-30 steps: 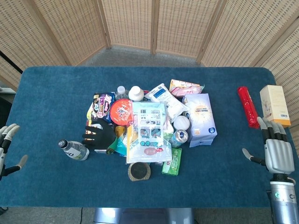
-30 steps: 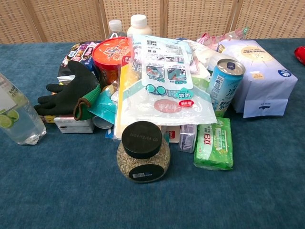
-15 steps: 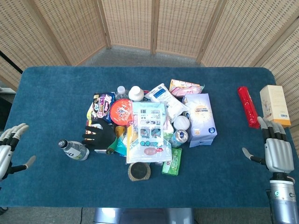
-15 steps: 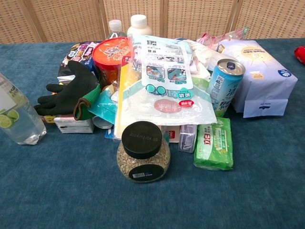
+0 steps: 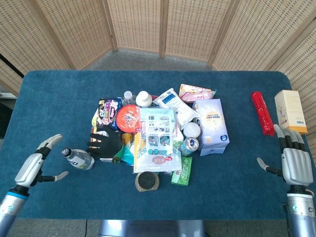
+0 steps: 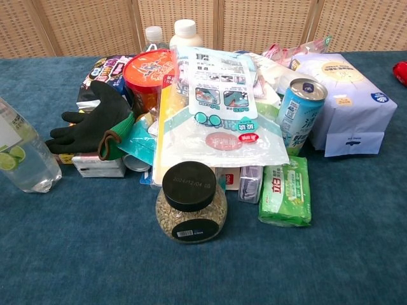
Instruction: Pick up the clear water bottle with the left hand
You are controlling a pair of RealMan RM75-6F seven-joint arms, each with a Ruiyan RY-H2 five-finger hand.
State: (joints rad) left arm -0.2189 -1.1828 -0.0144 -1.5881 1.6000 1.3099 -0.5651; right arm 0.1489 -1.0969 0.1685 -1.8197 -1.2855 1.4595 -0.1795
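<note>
A clear bottle with a dark cap and a lime-print label stands on the blue table, left of the pile; the chest view shows it upright at the left edge. My left hand hovers open just left of it, fingers spread toward the bottle and not touching it. A second small clear bottle with a white cap stands at the back of the pile, also in the chest view. My right hand is open at the table's right edge. Neither hand shows in the chest view.
The central pile holds a black glove, a red tub, a white pouch, a can, a blue tissue pack and a jar. A red tube and a box lie far right.
My left hand has come in from the left edge and moved right, close to the lime-label bottle. The right hand and the objects have stayed put.
</note>
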